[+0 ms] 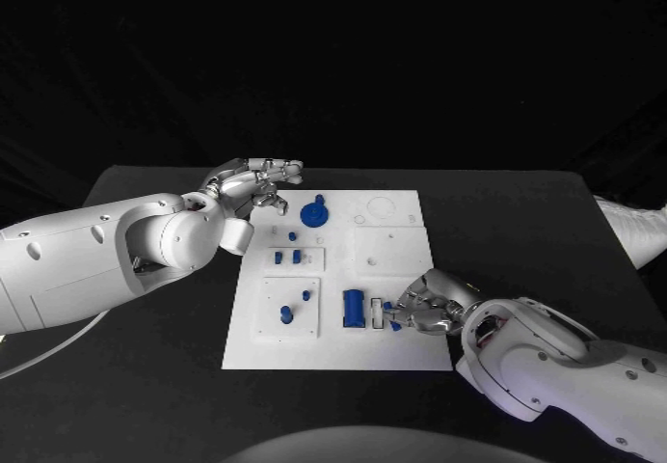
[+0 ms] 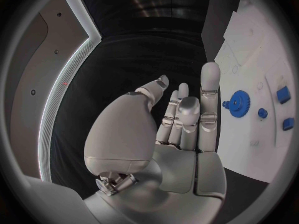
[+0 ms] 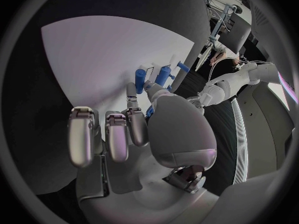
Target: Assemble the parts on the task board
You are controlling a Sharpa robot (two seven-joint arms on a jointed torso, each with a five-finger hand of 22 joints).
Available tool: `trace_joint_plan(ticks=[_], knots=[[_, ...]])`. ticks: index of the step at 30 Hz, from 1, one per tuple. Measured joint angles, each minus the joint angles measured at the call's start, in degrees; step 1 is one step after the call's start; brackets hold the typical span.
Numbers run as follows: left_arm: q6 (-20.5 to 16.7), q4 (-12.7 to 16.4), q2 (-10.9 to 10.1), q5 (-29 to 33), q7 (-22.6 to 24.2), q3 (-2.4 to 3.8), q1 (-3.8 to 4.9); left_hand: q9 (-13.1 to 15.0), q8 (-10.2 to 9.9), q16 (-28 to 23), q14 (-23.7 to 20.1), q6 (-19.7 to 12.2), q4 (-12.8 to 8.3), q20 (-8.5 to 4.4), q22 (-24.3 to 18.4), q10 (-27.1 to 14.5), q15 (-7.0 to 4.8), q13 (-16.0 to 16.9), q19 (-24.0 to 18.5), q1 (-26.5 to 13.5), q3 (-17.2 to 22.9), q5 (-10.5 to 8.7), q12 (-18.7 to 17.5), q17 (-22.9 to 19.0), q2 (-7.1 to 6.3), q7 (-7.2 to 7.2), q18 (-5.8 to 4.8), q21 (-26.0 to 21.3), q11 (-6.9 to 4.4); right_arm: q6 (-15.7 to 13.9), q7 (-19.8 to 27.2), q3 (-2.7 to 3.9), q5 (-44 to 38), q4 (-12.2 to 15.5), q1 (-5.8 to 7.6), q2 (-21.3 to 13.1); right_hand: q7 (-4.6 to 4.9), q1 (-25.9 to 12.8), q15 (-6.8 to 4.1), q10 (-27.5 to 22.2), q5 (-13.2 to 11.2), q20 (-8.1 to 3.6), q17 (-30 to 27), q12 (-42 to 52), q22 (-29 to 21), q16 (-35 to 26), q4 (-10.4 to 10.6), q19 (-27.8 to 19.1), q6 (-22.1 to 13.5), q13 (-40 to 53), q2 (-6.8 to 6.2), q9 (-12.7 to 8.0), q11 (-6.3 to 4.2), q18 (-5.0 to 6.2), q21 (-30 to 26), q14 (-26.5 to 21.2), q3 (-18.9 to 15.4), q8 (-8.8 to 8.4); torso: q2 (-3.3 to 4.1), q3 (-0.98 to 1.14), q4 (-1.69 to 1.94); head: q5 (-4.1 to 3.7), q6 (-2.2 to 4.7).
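White rectangular task board lies mid-frame in the head view on the black table. Left hand sits at upper left of frame, just off the board's top-left corner, silver fingers partly extended and apart, nothing in them. Left wrist view shows the same: fingers spread, empty palm, the blue toothed gear part lying on the board just beyond the fingertips, apart from them. In the head view that gear is on the board's upper left area, just right of the left hand, not touching.

Right hand is at the board's right edge, lower right of centre. Its fingers curl down onto a small blue piece at the board's lower middle; thumb and finger appear to pinch it, contact partly hidden. Right wrist view: fingers bent toward the board, a bit of blue showing between thumb and finger.

Blue cylindrical block stands just left of the right hand, near but apart. Two small blue pegs sit in the raised square at mid-left of the board. Two more blue pegs in the lower-left square.
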Motion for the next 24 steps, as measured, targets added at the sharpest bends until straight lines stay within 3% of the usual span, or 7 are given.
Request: trace_joint_plan(ticks=[13,24], knots=[[0.01,-0.04,-0.01,0.00,0.00,0.00,0.01,0.00,0.30,0.00,0.00,0.00,0.00,0.00,-0.05,0.00,0.00,-0.05,0.00,0.00,0.00,0.00,0.27,-0.07,0.00,0.00,0.00,0.00,0.00,-2.18,0.09,0.05,0.03,0.37,0.00,0.22,0.01,0.00,-0.20,0.00,0.57,0.00,0.00,0.00,-0.01,0.00,0.00,0.00,-0.01,-0.01,0.00,0.00,0.00,0.00,0.00,-0.20,0.00,0.00,0.01,0.04,-0.04,0.21,-0.11],[0.03,-0.04,0.03,0.00,0.00,0.00,0.00,0.00,0.30,0.00,0.00,0.00,0.00,0.00,-0.04,0.00,0.00,-0.04,0.00,0.00,0.00,0.00,0.27,-0.06,0.00,0.00,0.00,0.00,0.00,-2.30,0.20,0.13,-0.02,-0.53,0.00,1.36,0.02,0.00,-0.20,0.00,0.79,0.01,-0.01,0.00,-0.02,0.00,0.00,0.00,-0.02,-0.01,0.00,0.06,0.00,0.00,0.00,-0.20,0.00,-0.06,0.01,0.04,-0.01,0.18,-0.07]])
